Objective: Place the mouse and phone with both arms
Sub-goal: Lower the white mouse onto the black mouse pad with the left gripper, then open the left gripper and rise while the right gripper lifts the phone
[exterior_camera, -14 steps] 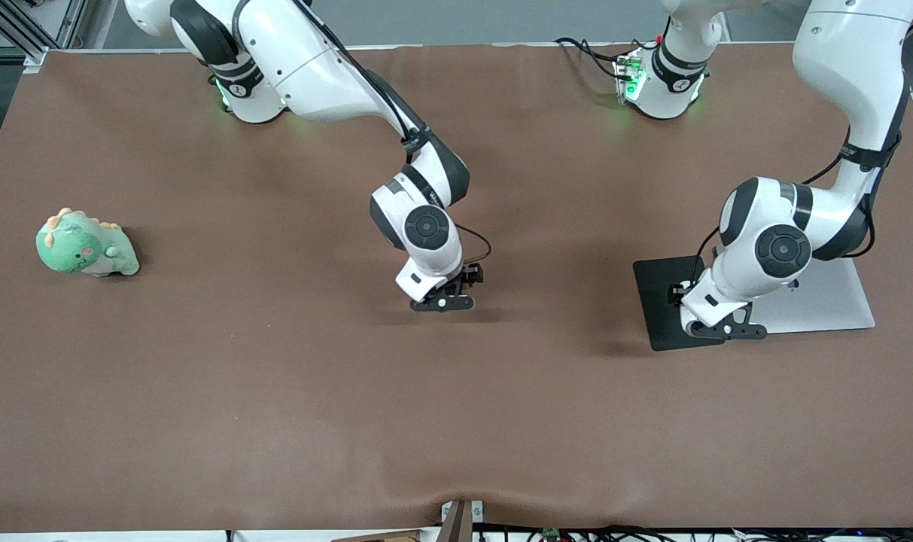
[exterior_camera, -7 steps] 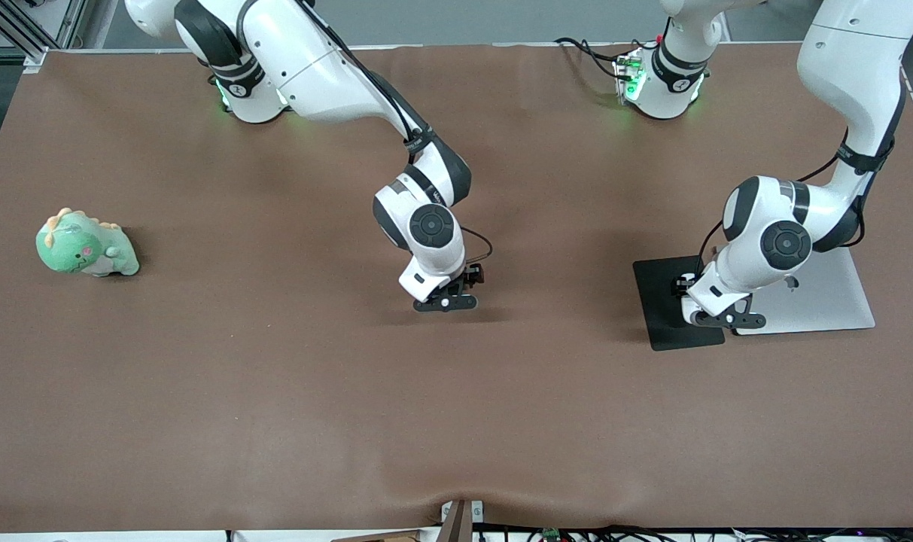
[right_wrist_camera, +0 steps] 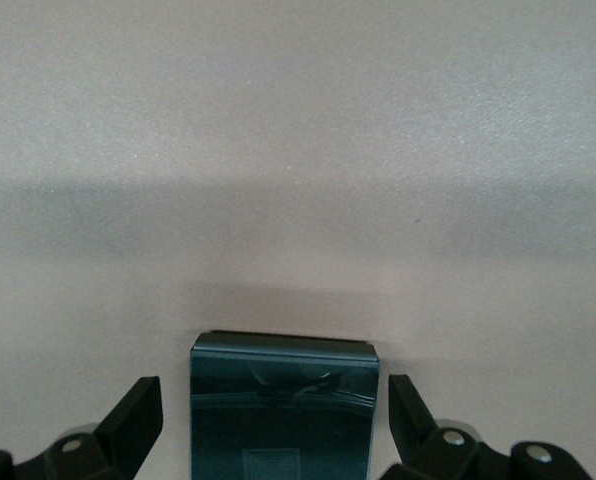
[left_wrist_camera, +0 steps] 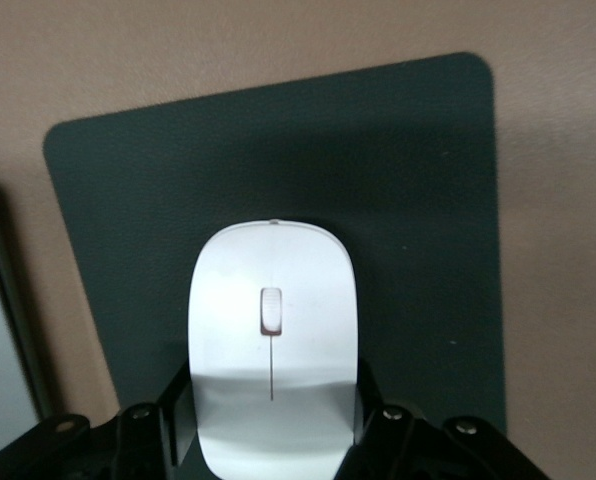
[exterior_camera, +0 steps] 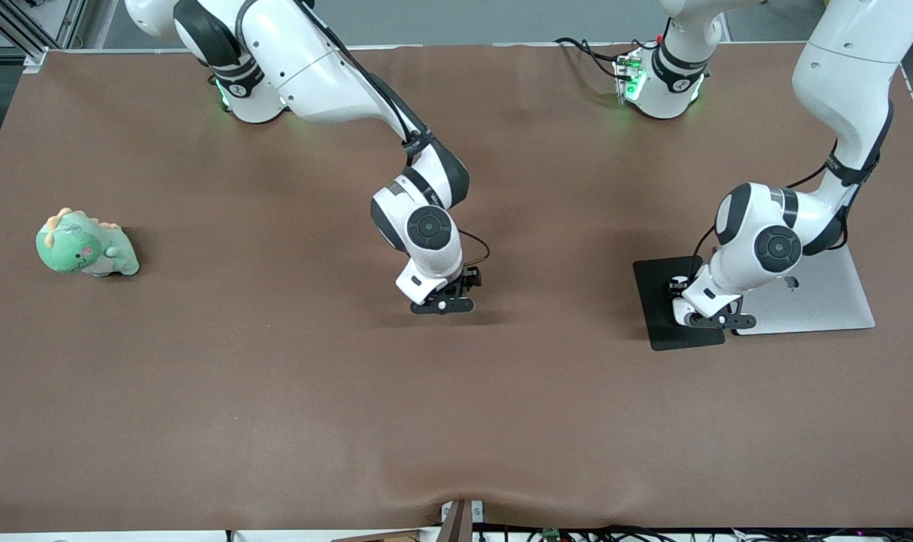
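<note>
My left gripper (exterior_camera: 710,320) is over the black mouse pad (exterior_camera: 663,301). In the left wrist view the left gripper (left_wrist_camera: 273,380) is shut on the white mouse (left_wrist_camera: 271,330), with both fingers against its sides. The mouse is at or just above the pad (left_wrist_camera: 418,200); I cannot tell whether they touch. My right gripper (exterior_camera: 442,305) is low over the middle of the table. In the right wrist view the right gripper (right_wrist_camera: 275,400) is open around the black phone (right_wrist_camera: 283,420), with a gap on each side. The mouse is partly hidden and the phone fully hidden in the front view.
A closed silver laptop (exterior_camera: 817,301) lies beside the mouse pad, toward the left arm's end of the table. A green dinosaur plush (exterior_camera: 86,245) sits at the right arm's end. The brown table cover (exterior_camera: 456,421) is bare nearer the front camera.
My left gripper has come down toward the pad. My right gripper has hardly moved.
</note>
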